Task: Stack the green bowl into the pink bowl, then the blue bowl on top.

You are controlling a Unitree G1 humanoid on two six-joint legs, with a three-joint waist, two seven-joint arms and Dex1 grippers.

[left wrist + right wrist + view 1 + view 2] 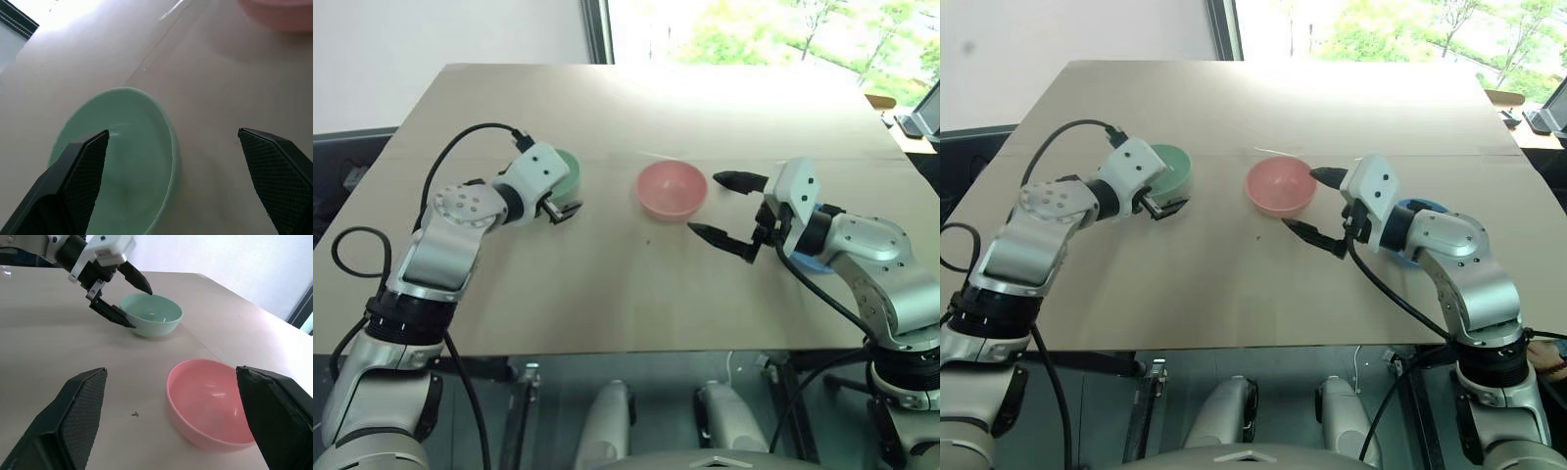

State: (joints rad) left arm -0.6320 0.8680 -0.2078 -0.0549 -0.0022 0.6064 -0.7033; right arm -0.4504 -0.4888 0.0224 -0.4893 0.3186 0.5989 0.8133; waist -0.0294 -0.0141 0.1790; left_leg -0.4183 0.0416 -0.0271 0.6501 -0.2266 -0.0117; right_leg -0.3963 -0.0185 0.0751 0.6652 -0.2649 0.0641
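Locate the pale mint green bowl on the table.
The pale mint green bowl sits on the table's left side, at the open left gripper, left of the salmon pink bowl.

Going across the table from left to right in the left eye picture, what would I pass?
Left gripper, open at the green bowl → pink bowl → right gripper, open and holding nothing → blue bowl, mostly hidden behind the right arm.

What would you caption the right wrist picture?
Open left gripper straddling the green bowl rim, the empty pink bowl in front.
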